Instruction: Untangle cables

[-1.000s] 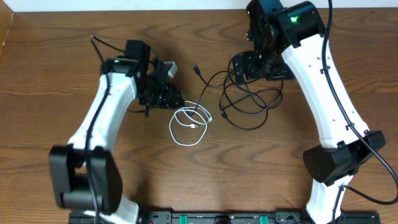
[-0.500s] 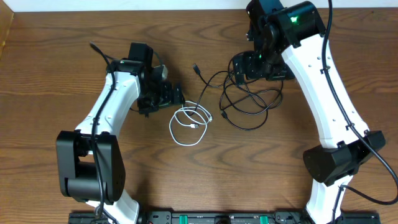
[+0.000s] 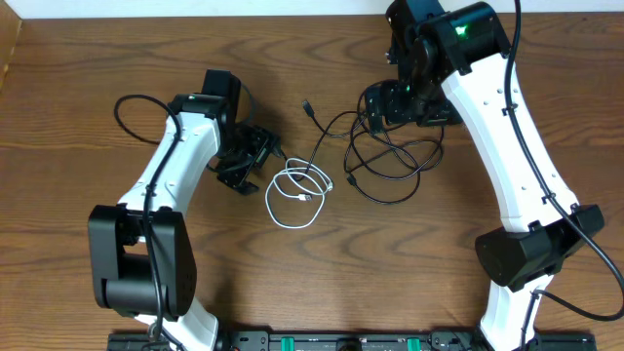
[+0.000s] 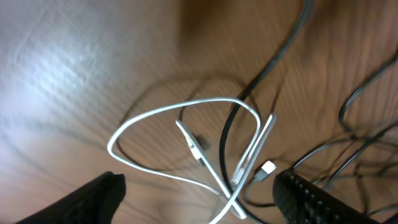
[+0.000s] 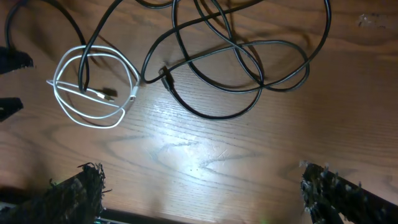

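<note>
Two grippers are hanging with jaws apart, gripping nothing. The white cable (image 3: pixel 297 195) is lying coiled; the left gripper (image 4: pixel 199 180) is hovering just left of it, and the right gripper (image 5: pixel 200 169) is hovering over the tangled black cables (image 3: pixel 390 161) sprawling at its right, one strand reaching into the coil.

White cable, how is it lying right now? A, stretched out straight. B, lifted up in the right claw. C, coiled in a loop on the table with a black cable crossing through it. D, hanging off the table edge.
C: the white cable rests coiled flat on the table, and a black cable runs across its loop.
</note>
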